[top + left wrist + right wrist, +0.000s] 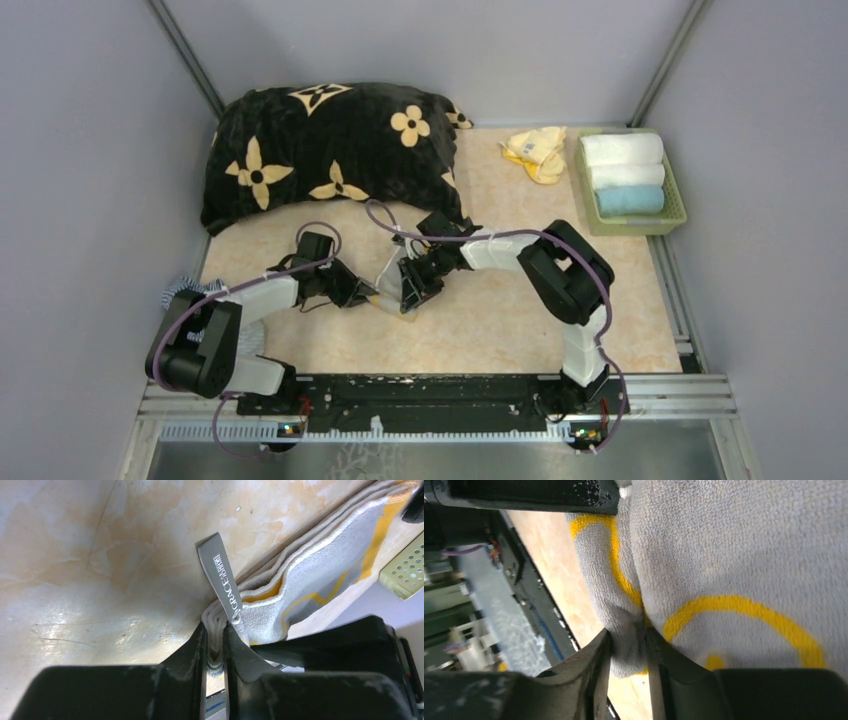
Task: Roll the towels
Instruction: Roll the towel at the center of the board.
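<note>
Top external view: the left end effector [362,296] and the right end effector [418,288] meet low over the middle of the beige surface [500,330], with the grey-and-yellow towel [392,283] between them, a small pale bundle lying on the surface near the front edge of the black cushion [330,150]. A crumpled yellow towel [537,153] lies at the back, just beside the green basket [680,215]. The basket holds a rolled light blue towel [630,201] at its near end, with two white rolls [622,150] behind it. A striped cloth [183,289] shows at the left edge, partly hidden by the left arm. Left wrist view: the left end effector is clenched on the grey-and-yellow towel, its two fingers pinching the stacked edges of several folded layers at one corner. A grey label [220,575] with white lettering stands up from that corner, and the rest of the towel runs away to the upper right along the surface, toward a corner of the basket. Right wrist view: the right end effector is grasping the same towel, a thick fold of grey terry with yellow curved lines squeezed between its fingers and touching both. The towel's main body fills the upper right of this view, while the surface and the rig's front rail show at the left.
</note>
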You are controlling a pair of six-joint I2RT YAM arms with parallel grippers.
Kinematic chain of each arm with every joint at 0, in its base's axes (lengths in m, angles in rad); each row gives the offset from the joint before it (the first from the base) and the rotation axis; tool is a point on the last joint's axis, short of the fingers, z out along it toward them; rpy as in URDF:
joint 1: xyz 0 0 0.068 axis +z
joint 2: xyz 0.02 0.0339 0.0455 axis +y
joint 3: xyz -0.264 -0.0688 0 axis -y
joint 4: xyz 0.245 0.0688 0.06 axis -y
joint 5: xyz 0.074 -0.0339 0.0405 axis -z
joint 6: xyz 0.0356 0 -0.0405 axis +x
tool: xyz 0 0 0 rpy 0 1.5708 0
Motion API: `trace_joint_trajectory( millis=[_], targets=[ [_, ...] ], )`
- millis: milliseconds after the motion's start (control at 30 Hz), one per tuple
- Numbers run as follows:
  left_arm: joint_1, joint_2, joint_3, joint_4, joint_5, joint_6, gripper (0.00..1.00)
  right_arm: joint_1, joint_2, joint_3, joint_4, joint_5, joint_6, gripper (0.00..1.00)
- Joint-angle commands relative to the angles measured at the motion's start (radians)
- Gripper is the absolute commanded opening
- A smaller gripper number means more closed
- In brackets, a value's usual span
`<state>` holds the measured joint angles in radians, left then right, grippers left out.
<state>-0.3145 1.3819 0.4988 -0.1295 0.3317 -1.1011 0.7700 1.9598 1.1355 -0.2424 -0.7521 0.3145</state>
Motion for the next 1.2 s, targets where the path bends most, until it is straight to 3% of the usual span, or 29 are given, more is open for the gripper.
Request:
trace_joint_trajectory(
  millis=[0, 133, 367, 600, 967, 1167],
  targets=[
    [-0.006, 0.002, 0.014, -0.052, -0.046, 0.021, 0.16, 0.077, -0.150, 0.043, -0.104, 0.288, -0.135, 0.36],
    [-0.006, 0.004, 0.026, -0.071, -0.042, 0.026, 0.15, 0.194, -0.253, 0.029, -0.126, 0.553, -0.222, 0.47],
    [-0.006, 0.007, 0.023, -0.071, -0.033, 0.030, 0.15, 0.374, -0.333, -0.027, -0.052, 0.903, -0.323, 0.48],
    [-0.006, -0.004, 0.002, -0.057, -0.029, 0.024, 0.15, 0.487, -0.266, -0.058, 0.017, 1.044, -0.358, 0.46],
    [-0.006, -0.010, -0.013, -0.027, -0.018, 0.023, 0.16, 0.563, -0.081, -0.083, 0.073, 1.201, -0.381, 0.31],
    [-0.006, -0.035, -0.030, -0.021, -0.016, 0.026, 0.17, 0.560, -0.094, -0.093, 0.070, 1.166, -0.385, 0.07]
  ],
)
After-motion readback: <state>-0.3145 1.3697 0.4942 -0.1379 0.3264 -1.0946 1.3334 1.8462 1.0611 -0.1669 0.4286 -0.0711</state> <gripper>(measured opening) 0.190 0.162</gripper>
